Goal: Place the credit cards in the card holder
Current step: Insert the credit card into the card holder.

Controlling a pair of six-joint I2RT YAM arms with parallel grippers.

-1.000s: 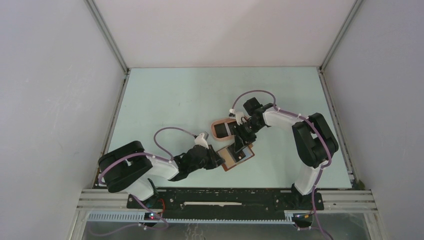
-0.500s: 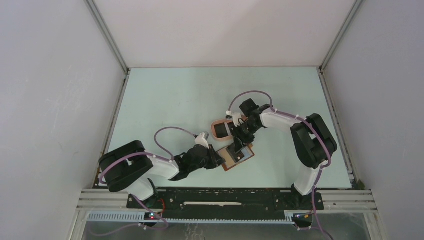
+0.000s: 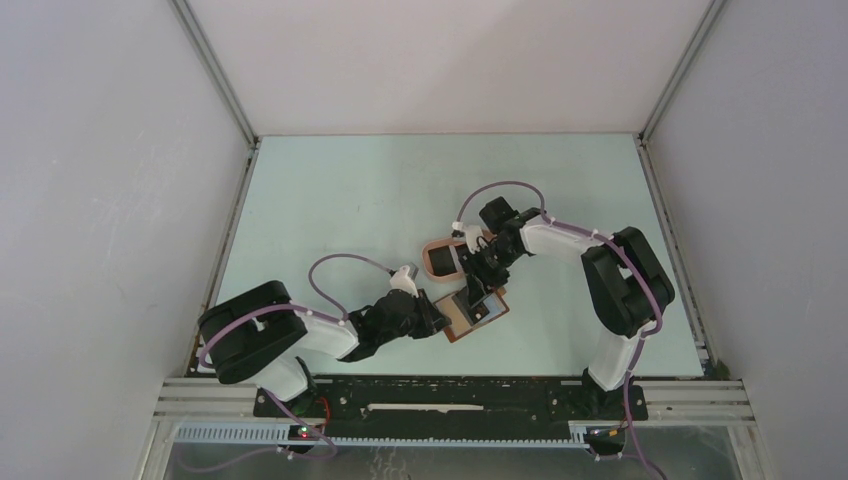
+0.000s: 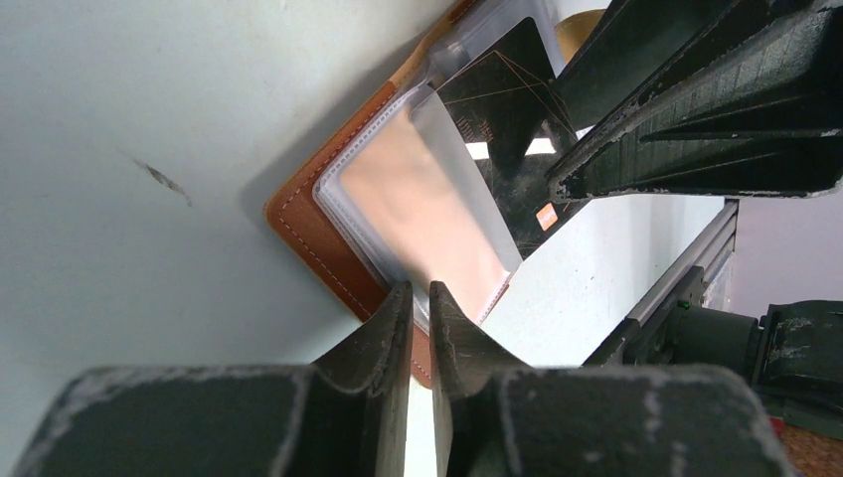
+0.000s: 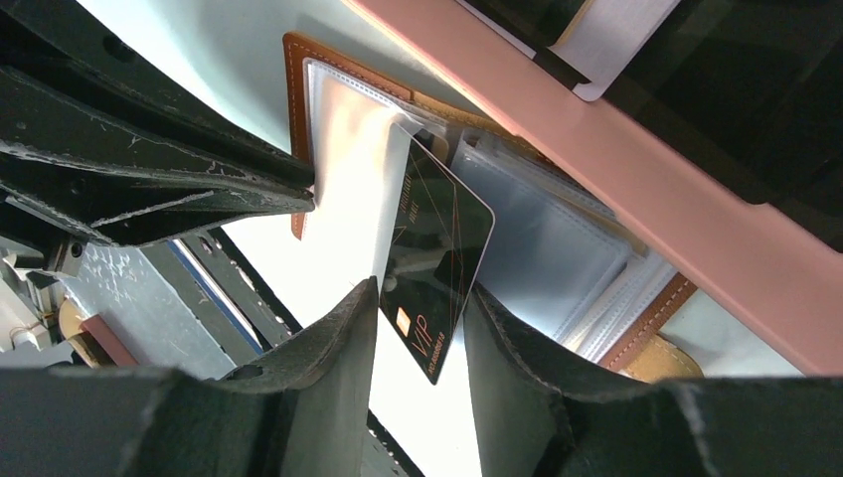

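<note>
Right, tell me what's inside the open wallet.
In the wallet: clear sleeves, one pinched up by the left pincer. The black card in the right pincer has its far corner tucked among them. Glare and the lifted sleeve hide whether any other card is pocketed.

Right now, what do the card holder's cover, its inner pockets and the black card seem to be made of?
The card holder cover looks like leather or imitation, matte reddish-brown, with pale edge stitching. The inner pockets look like soft clear plastic: shiny and see-through. The black card seems stiff glossy plastic with gold lines.
</note>
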